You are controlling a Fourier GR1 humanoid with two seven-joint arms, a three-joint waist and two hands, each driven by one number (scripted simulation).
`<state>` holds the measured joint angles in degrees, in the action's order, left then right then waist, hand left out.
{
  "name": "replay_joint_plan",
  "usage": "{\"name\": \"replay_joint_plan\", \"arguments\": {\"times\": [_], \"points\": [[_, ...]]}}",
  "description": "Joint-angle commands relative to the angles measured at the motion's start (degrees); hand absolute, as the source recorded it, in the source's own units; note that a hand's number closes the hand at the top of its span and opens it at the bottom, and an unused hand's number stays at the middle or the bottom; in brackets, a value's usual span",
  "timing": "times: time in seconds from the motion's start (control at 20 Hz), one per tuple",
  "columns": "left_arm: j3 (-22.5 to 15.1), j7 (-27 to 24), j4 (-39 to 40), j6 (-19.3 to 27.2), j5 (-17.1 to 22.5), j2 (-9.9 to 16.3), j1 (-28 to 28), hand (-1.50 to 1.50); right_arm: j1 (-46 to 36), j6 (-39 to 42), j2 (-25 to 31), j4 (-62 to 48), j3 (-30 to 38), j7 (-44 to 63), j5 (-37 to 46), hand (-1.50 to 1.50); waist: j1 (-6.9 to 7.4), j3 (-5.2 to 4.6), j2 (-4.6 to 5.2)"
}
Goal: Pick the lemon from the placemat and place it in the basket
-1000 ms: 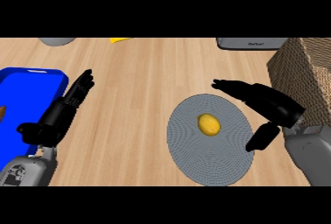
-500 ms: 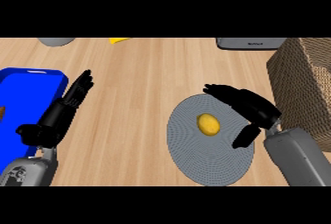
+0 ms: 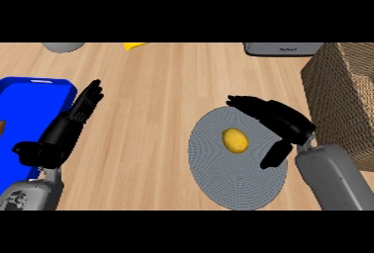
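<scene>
Yellow and oval, the lemon is seen lying near the middle of the round grey placemat, which is set toward the worktop's right side. The right hand is held just beside the fruit, on its right, with fingers spread and the thumb lowered; nothing is gripped. The left hand is kept open with straight fingers by the blue tray at the worktop's left edge. The woven basket is placed at the right edge, close to the placemat. The lemon is judged to be light, stiff and smooth-skinned, liable to roll; it is best taken across its narrow middle, between fingers and thumb.
</scene>
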<state>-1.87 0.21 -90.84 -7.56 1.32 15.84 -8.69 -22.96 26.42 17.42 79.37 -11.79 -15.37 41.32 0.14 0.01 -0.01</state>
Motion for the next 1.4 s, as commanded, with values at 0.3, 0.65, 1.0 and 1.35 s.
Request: {"name": "replay_joint_plan", "arguments": {"times": [0.3, 0.65, 1.0, 1.35], "points": [[-1.0, 2.8, -3.7, 0.0, -3.7, -3.8, 2.0, 0.0, 4.6, -2.0, -2.1, 2.4, -1.9, 1.1, 8.1, -1.5, -0.05, 0.0, -0.03], [5.7, 0.2, 2.7, -4.7, -0.9, -1.1, -3.1, 0.0, 3.8, -3.2, -5.3, -0.9, -2.9, 0.8, 12.6, -1.5, -0.19, -0.01, -0.01], [2.4, -1.3, 1.0, -2.7, -5.4, -5.1, 0.1, 0.0, -0.1, -6.7, -8.2, -10.0, -1.6, 1.1, 16.9, -1.5, 0.01, -0.01, 0.03], [4.9, 2.1, 1.0, -4.2, -4.6, -4.5, -3.7, 0.0, -2.2, -7.3, -10.3, -15.3, -0.4, 0.5, 19.2, -1.5, -0.01, -0.01, 0.03]]}}
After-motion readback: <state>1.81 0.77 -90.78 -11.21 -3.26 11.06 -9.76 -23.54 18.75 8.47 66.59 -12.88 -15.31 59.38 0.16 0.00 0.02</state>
